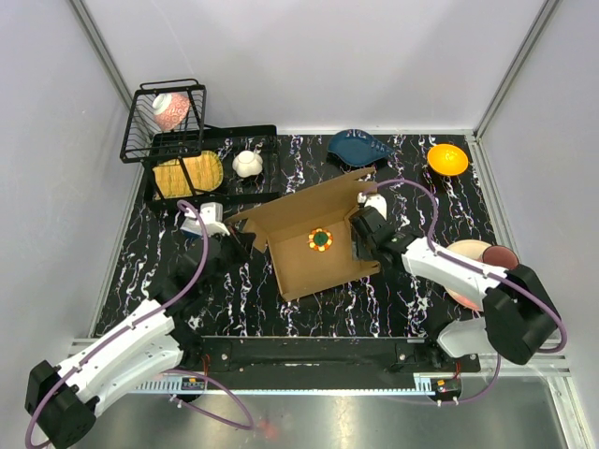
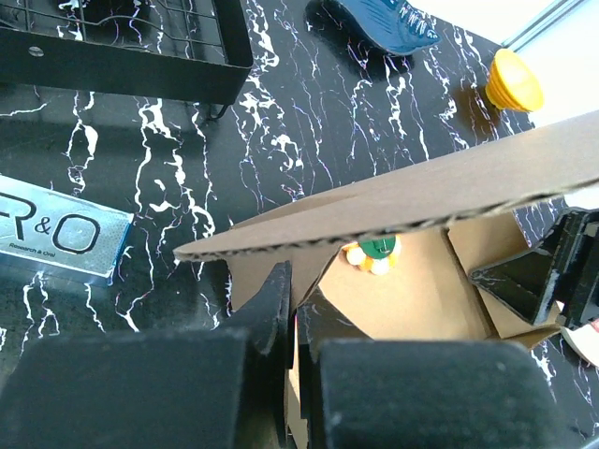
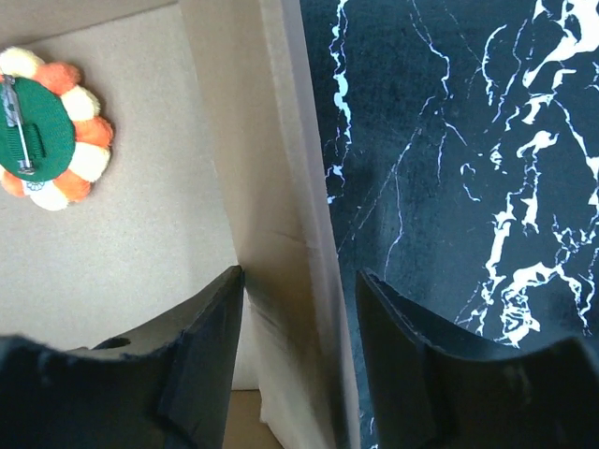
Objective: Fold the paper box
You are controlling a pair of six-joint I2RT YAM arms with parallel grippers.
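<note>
Top view: the box (image 1: 314, 253) lies open on the tabletop (image 1: 402, 299), between the two arms' fingers. The left fingers (image 1: 234, 249) are at its left wall and the right fingers (image 1: 360, 245) at its right wall. A flower (image 1: 320, 239) rests on the box floor between them. Beyond the left fingers stand a basket (image 1: 164, 122) and a white pot (image 1: 247, 164). Beyond the right fingers are a blue dish (image 1: 360, 147) and an orange bowl (image 1: 447, 159).

Left wrist: the left fingers (image 2: 276, 313) are pressed narrow on a thin edge of the box (image 2: 421, 299) wall, with cardboard showing in the slit between them. Just ahead of the tips a long flap (image 2: 402, 201) crosses the view, tilted up to the right. The flower (image 2: 372, 253) peeks out under it. A label (image 2: 56, 234) lies on the tabletop (image 2: 328, 112) to the left of the fingers. The dish (image 2: 384, 19) and bowl (image 2: 513, 79) are far ahead.

Right wrist: the right fingers (image 3: 211, 323) stand apart and straddle the upright wall of the box (image 3: 271, 187), not clamping it. One finger is inside the box and the other is outside over the tabletop (image 3: 449, 187). The wall's top edge runs closer to the outside finger, and its inner face shows beside the inside one. The flower (image 3: 47, 131) lies on the box floor ahead of the inside finger, well apart from it.
</note>
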